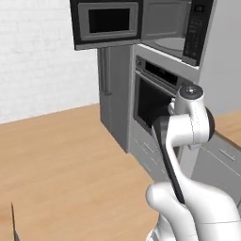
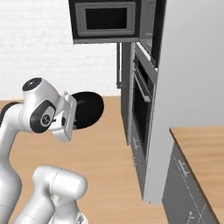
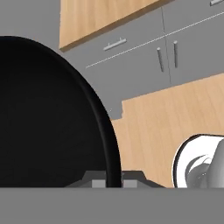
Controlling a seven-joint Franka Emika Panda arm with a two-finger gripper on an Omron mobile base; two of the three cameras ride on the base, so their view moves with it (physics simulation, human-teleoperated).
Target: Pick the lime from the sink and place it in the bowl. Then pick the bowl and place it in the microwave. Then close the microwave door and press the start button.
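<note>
Clamped on the rim of the black bowl (image 3: 48,113), the gripper (image 3: 113,183) holds it in the air beside the arm; in the hand view the rim runs down between the fingertips. From the right base view the bowl (image 2: 87,110) juts from the hand, well below the open microwave (image 2: 148,26) and left of the wall oven (image 2: 142,105).

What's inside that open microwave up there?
The microwave shows a grey interior with a round turntable, nothing on it. The open microwave door covers none of it; the near side wall stays hidden.
</note>
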